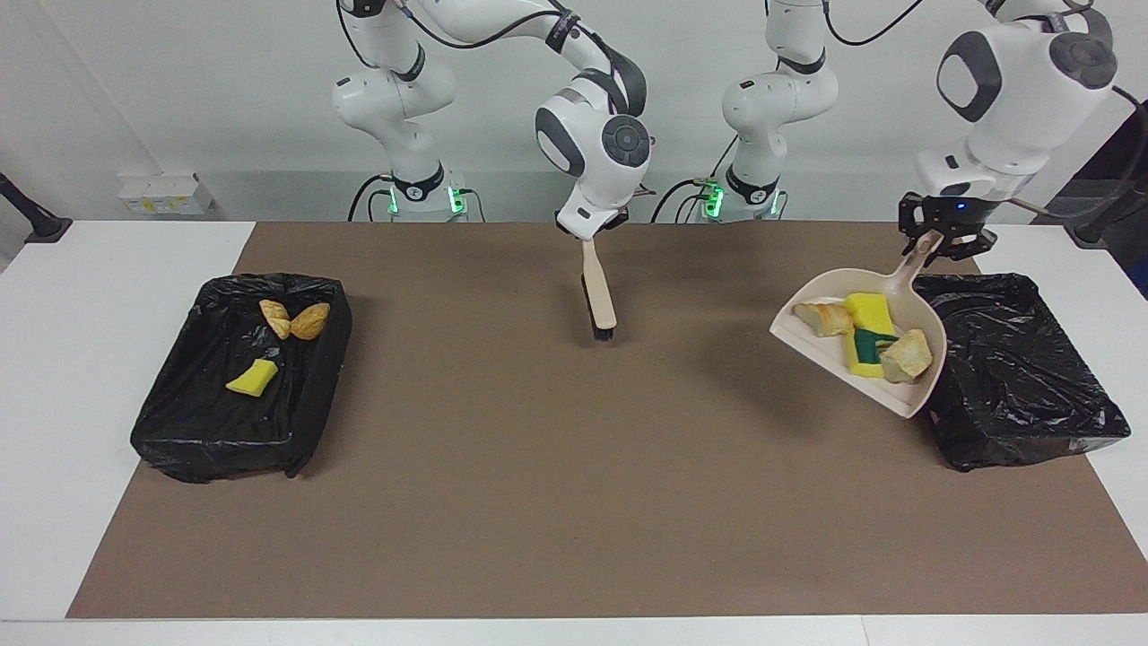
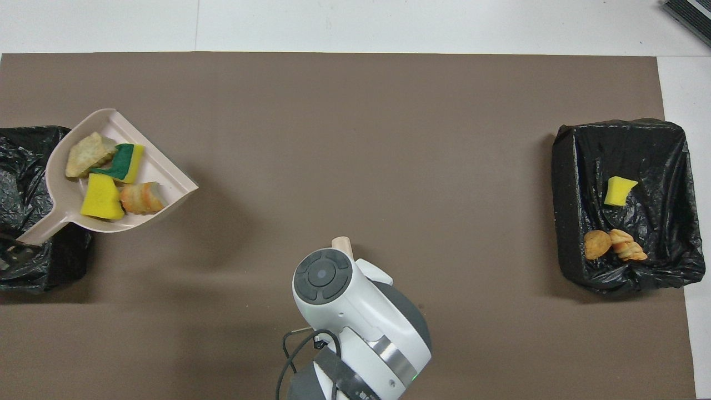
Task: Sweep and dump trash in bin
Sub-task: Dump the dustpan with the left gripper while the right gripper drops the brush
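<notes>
My left gripper (image 1: 933, 244) is shut on the handle of the beige dustpan (image 1: 917, 312). It holds the pan tilted in the air at the edge of the black-lined bin (image 1: 1013, 368) at the left arm's end. Several pieces of trash lie in the pan: two bread chunks (image 1: 823, 318) and two yellow sponges (image 1: 868, 309). They also show in the overhead view (image 2: 103, 197), in the dustpan (image 2: 161, 172). My right gripper (image 1: 587, 238) is shut on the brush (image 1: 598, 301), bristles down over the middle of the mat. Only the tip of the brush's head shows from overhead.
A second black-lined bin (image 1: 242, 377) stands at the right arm's end of the brown mat. It holds two bread chunks (image 1: 296, 320) and a yellow sponge piece (image 1: 253, 378), and it also shows from overhead (image 2: 655, 155). The bin at the left arm's end also shows there (image 2: 22, 161).
</notes>
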Available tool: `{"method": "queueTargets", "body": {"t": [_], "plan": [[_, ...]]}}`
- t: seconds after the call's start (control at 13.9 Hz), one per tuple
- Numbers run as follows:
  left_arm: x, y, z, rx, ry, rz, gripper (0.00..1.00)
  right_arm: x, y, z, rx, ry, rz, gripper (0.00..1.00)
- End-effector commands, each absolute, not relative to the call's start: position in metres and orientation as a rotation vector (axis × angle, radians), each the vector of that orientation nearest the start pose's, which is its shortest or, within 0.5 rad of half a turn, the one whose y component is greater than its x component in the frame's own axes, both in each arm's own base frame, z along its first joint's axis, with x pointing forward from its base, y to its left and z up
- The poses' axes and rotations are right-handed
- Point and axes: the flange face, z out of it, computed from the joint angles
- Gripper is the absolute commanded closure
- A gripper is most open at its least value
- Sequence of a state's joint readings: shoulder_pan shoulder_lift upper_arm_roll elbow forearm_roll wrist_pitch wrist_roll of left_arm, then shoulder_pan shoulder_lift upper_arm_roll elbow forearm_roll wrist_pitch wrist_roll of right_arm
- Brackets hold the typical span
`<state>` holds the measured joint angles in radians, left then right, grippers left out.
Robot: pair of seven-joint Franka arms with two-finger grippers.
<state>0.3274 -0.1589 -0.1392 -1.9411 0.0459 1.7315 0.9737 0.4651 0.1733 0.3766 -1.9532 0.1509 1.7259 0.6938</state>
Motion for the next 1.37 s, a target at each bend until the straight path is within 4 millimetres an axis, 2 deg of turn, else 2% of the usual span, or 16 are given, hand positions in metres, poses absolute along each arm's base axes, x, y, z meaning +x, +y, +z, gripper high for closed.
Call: {"method": "queueTargets", "body": {"t": [0.0, 0.07, 0.14, 0.29, 0.5, 0.58, 0.65, 0.79, 1.01, 1.08, 1.15, 1.3], "plan": [[0.522, 0.149, 0.565, -2.85, 1.219, 0.037, 1.0, 0.321, 0.407, 0.373, -3.171, -0.037, 0.677, 1.0], [0.527, 0.164, 0.572, -2.798, 1.285, -0.001, 1.0, 0.304, 0.414, 0.366, -3.163, -0.014, 0.663, 1.0], [0.525, 0.194, 0.574, -2.794, 1.244, -0.014, 1.0, 0.293, 0.417, 0.36, -3.162, 0.038, 0.608, 1.0], [0.528, 0.232, 0.579, -2.742, 1.174, -0.01, 1.0, 0.288, 0.424, 0.36, -3.116, 0.09, 0.583, 1.0], [0.543, 0.265, 0.584, -2.605, 1.259, 0.062, 1.0, 0.281, 0.429, 0.348, -3.095, 0.057, 0.543, 1.0], [0.54, 0.295, 0.581, -2.599, 1.259, 0.071, 1.0, 0.273, 0.436, 0.344, -3.079, 0.039, 0.499, 1.0], [0.542, 0.315, 0.573, -2.567, 1.29, 0.076, 1.0, 0.273, 0.435, 0.339, -3.062, 0.046, 0.484, 1.0], [0.551, 0.337, 0.563, -2.45, 1.358, 0.107, 1.0, 0.273, 0.435, 0.338, -3.039, 0.022, 0.499, 1.0], [0.547, 0.358, 0.562, -2.355, 1.343, 0.194, 1.0, 0.276, 0.432, 0.336, -3.034, -0.017, 0.503, 1.0], [0.546, 0.365, 0.563, -2.305, 1.356, 0.231, 1.0, 0.276, 0.432, 0.335, -3.034, -0.019, 0.507, 0.88], [0.548, 0.368, 0.564, -2.246, 1.377, 0.25, 1.0, 0.278, 0.432, 0.335, -3.031, -0.026, 0.508, 0.79], [0.552, 0.368, 0.568, -2.135, 1.403, 0.326, 1.0, 0.288, 0.433, 0.336, -3.021, -0.021, 0.51, 0.75]]}}
